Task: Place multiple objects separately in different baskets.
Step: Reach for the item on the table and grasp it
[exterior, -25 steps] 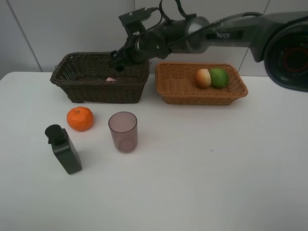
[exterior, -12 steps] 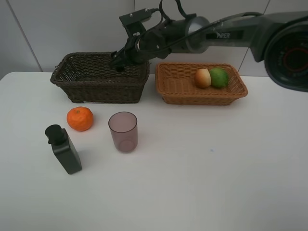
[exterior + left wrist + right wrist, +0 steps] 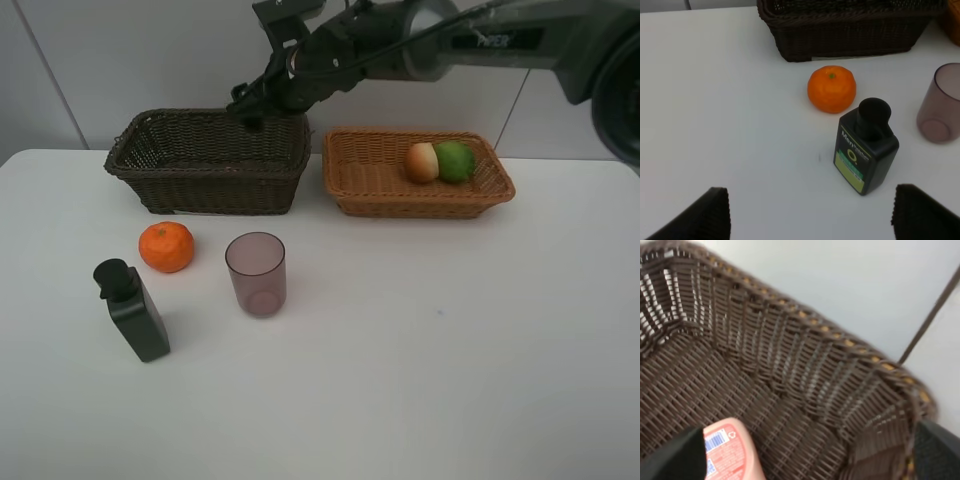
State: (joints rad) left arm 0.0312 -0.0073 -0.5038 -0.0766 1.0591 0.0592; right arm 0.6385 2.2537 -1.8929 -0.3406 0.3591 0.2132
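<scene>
My right gripper point(image 3: 248, 104) hangs open and empty just above the back right corner of the dark brown basket point(image 3: 205, 165). In the right wrist view the pink bottle point(image 3: 728, 451) lies on the floor of this basket point(image 3: 790, 370), below the open gripper point(image 3: 807, 440). The light tan basket point(image 3: 372, 178) holds the peach point(image 3: 421, 161) and the green fruit point(image 3: 456, 160). On the table stand the mandarin point(image 3: 166, 246), the mauve cup point(image 3: 256, 273) and the black pump bottle point(image 3: 132, 310). My left gripper point(image 3: 809, 196) is open, short of the black bottle point(image 3: 866, 150) and mandarin point(image 3: 831, 89).
The right arm point(image 3: 450, 45) stretches across above the tan basket from the right. Both baskets sit along the back edge by the wall. The white table point(image 3: 450, 340) spreads to the front and right. The cup point(image 3: 940, 107) stands beside the black bottle.
My right gripper has risen out of the dark basket to above its rim. The pink bottle stays inside. Nothing else has moved.
</scene>
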